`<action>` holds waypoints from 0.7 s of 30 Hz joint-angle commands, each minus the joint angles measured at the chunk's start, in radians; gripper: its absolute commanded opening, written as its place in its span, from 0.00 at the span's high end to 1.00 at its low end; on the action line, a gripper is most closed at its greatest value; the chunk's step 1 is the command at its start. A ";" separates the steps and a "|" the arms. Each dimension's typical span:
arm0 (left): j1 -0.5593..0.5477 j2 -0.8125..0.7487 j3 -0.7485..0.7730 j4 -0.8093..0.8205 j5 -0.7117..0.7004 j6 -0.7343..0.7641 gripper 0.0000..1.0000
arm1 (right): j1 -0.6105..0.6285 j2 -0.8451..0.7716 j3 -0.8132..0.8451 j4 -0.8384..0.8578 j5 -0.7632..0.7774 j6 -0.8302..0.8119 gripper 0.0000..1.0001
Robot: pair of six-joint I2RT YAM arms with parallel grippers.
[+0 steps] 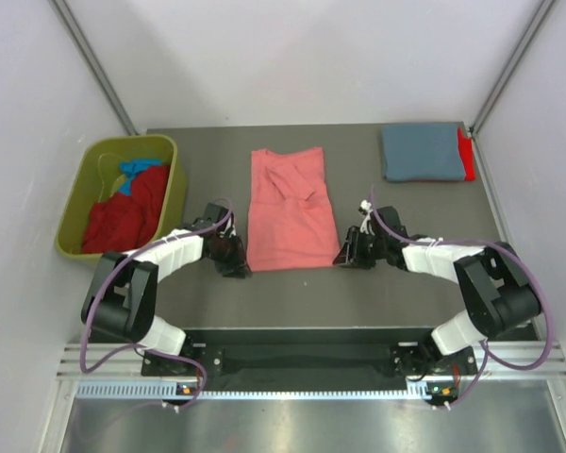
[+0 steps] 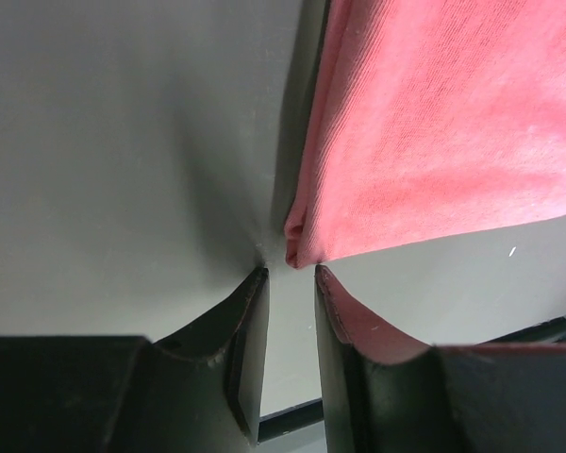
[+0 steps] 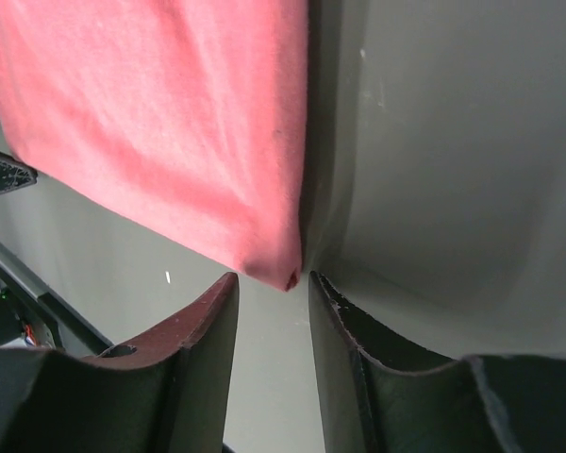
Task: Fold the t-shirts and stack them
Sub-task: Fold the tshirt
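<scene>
The salmon-pink t-shirt (image 1: 288, 209) lies flat in the middle of the table, its sides folded in to a narrow strip. My left gripper (image 1: 238, 267) is open at its near left corner (image 2: 297, 247), which sits just beyond the fingertips. My right gripper (image 1: 342, 258) is open at its near right corner (image 3: 281, 269), which is likewise just beyond the tips. Neither holds cloth. A folded grey-blue t-shirt (image 1: 422, 151) lies on a red one (image 1: 467, 156) at the far right. Dark red (image 1: 123, 217) and bright blue (image 1: 137, 172) t-shirts lie in the bin.
The olive-green bin (image 1: 174, 193) stands at the far left of the dark table (image 1: 292, 288). White walls close in on both sides. A metal rail runs along the near edge by the arm bases.
</scene>
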 commanded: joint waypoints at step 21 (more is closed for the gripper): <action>0.000 0.069 0.025 0.059 -0.073 0.040 0.71 | 0.032 0.055 0.000 -0.041 0.092 -0.024 0.66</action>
